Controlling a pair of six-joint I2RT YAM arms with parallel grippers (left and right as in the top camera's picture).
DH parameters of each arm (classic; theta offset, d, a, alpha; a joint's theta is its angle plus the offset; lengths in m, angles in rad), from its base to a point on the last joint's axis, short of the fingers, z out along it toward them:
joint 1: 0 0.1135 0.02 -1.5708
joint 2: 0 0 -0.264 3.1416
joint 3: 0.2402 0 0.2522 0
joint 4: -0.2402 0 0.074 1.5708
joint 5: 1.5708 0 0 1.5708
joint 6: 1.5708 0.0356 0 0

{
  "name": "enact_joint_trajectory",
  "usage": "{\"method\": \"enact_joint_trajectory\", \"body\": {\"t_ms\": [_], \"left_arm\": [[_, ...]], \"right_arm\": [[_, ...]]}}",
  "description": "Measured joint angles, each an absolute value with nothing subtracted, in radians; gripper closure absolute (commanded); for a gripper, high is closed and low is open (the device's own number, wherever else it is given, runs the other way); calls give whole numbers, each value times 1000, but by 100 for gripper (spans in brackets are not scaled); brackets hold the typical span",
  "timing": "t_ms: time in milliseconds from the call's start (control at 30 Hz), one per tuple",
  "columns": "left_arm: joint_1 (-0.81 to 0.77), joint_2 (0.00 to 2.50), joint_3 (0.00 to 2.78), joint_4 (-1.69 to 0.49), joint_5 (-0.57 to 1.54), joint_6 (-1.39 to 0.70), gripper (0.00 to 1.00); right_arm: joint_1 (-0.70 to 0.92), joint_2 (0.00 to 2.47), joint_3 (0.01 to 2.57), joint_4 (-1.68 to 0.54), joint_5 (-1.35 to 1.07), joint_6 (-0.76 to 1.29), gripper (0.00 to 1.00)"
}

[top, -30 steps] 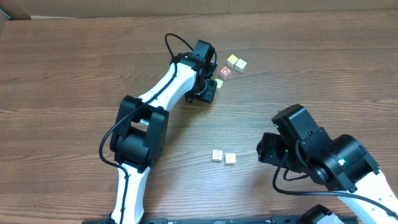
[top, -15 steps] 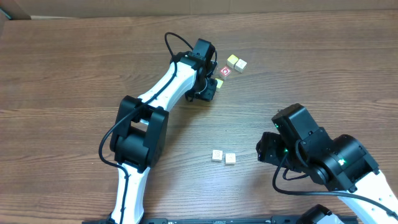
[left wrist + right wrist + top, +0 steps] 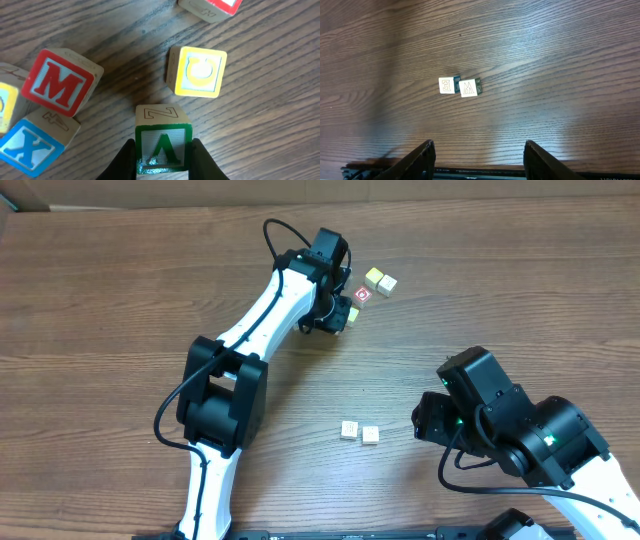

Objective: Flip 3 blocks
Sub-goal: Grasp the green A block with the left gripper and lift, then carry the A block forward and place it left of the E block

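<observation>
left claw (image 3: 163, 144) sits at the bottom centre of the left wrist view. its dark fingers (image 3: 127, 160) press on both sides of the green block (image 3: 162, 150), so it is closed on that block. the block shows a green-framed letter face, and above that a pale face with an outlined n. up and right of it, apart, is a yellow block (image 3: 199, 71). at upper left is a red m block (image 3: 61, 82), with a blue x block (image 3: 32, 147) just beside it at lower left. a red-edged block (image 3: 212, 5) is cut off by the top edge. all of this is on the wood tabletop (image 3: 270, 100).

right claw (image 3: 480, 160) is at the bottom of the right wrist view, fingers wide apart, holding nothing. the cream e block (image 3: 448, 85) and cream w block (image 3: 469, 88) touch side by side mid-frame, well clear of the claw. in the overhead view that pair lies lower centre.
</observation>
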State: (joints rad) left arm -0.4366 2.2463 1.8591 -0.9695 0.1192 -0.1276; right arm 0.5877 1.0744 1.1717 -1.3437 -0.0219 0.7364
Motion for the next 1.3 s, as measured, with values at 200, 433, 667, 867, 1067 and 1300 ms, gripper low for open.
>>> {"method": "enact_joint_trajectory", "body": {"t_ms": [200,433,667,867,1067,1300], "left_arm": [[-437,2246,1860,-1045,119,-134,91],[-437,2201,1860,-1150,118,-197,95],[-461,2001,1833,-1198,68,-253,95],[-556,1762,1563,-1108,18,-313,96],[-616,1591,1149,-907,43,-405,94],[-681,1538,902,-728,94,-482,91]], "right_arm": [[588,1074,1172,-1343,-22,736,42],[588,1074,1172,-1351,-22,736,43],[588,1074,1172,-1379,-22,736,43],[588,1074,1172,-1388,-22,736,43],[590,1074,1172,-1394,-22,736,44],[631,1074,1172,-1391,-27,741,43]]}}
